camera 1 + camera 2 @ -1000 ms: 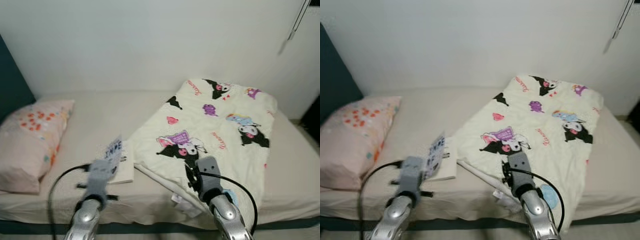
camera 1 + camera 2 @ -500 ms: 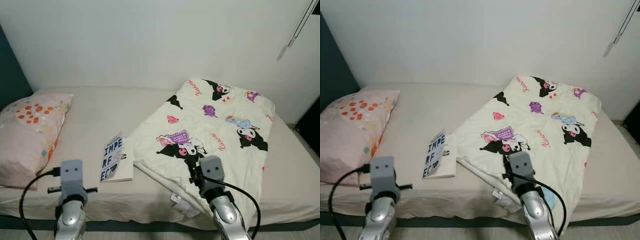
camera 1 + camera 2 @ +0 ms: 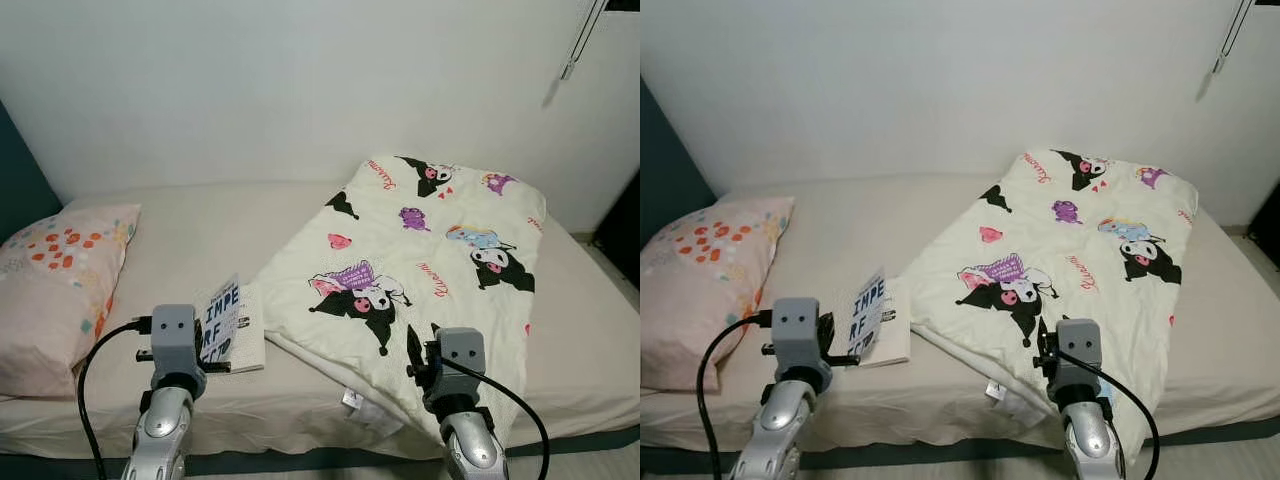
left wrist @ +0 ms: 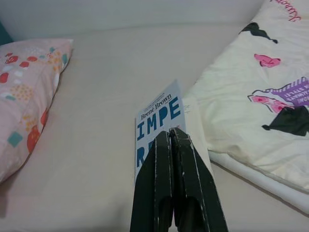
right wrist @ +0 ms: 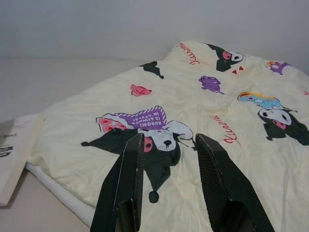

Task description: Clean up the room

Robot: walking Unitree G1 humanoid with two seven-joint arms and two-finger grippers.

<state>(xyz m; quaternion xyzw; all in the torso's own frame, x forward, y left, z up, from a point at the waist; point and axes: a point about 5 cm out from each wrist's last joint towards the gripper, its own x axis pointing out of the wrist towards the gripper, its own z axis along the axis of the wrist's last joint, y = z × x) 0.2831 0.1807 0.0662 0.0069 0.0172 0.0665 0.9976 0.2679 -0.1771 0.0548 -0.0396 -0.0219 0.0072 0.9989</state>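
book [image 3: 232,325]: on bed [image 3: 190,240], touching blanket [image 3: 420,250] edge
left gripper [image 4: 170,133]: clenched, empty, over book
right gripper [image 5: 169,140]: fingers spread, over blanket

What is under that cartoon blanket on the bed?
The blanket lies flat on the bed; a white folded layer peeks out at its near edge. Anything else beneath is covered.

Two silver, rounded metal forearms rise from the lower edge of the eye views, one at lower left and one at lower right. Each is topped by a grey boxy wrist block with small dark dots on its face. A black cable loops out from each block and curves back down beside the arm. The left end effector [image 4: 170,140] has two long, matte black, tapering fingers with scuffed pale edges. The right end effector [image 5: 169,145] has the same black, faintly woven-looking fingers.
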